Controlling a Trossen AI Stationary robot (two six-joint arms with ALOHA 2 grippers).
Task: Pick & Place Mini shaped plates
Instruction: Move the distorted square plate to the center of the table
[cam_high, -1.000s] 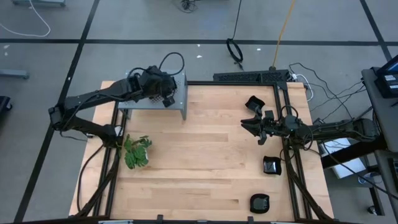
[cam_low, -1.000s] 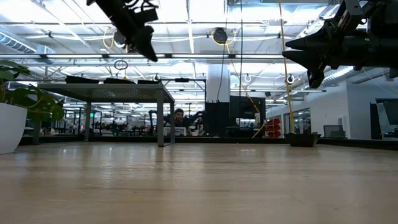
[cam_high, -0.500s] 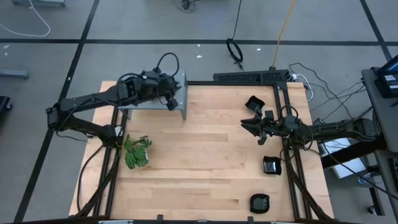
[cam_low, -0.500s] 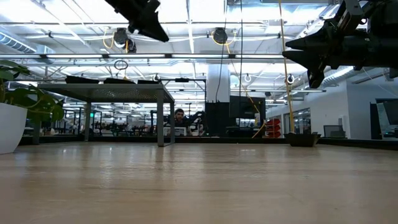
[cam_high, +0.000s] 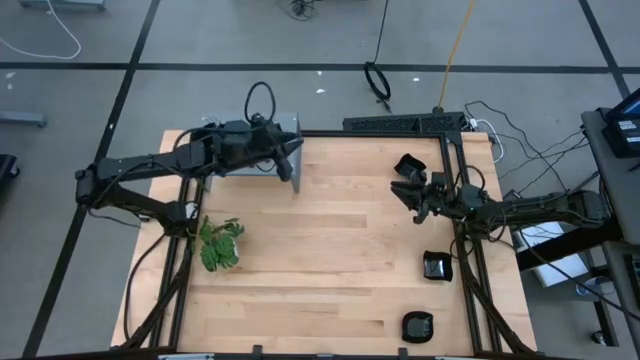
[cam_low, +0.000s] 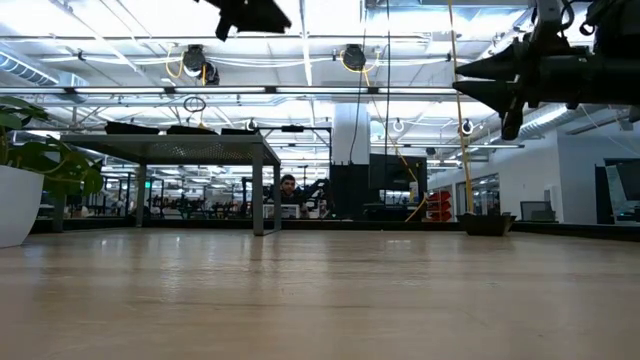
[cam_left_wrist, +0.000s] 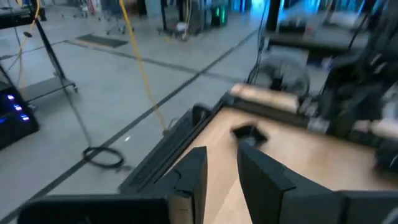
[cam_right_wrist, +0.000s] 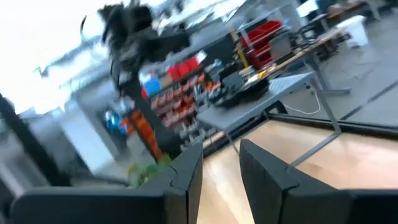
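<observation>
L gripper (cam_high: 291, 160): upper left, over shelf (cam_high: 288, 124), fingers apart, empty.
R gripper (cam_high: 408, 191): upper right, near plate (cam_high: 406, 164), fingers apart, empty.

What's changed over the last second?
The left gripper rose higher over the grey shelf, holding nothing. The right gripper shifted slightly toward the far plate, also empty-handed. Both near plates, the plant and the shelf stayed put.

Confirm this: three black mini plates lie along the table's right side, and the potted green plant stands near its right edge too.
Not quite. The high view shows the three mini plates on the right side, but the green plant stands near the table's left edge, not the right.
</observation>
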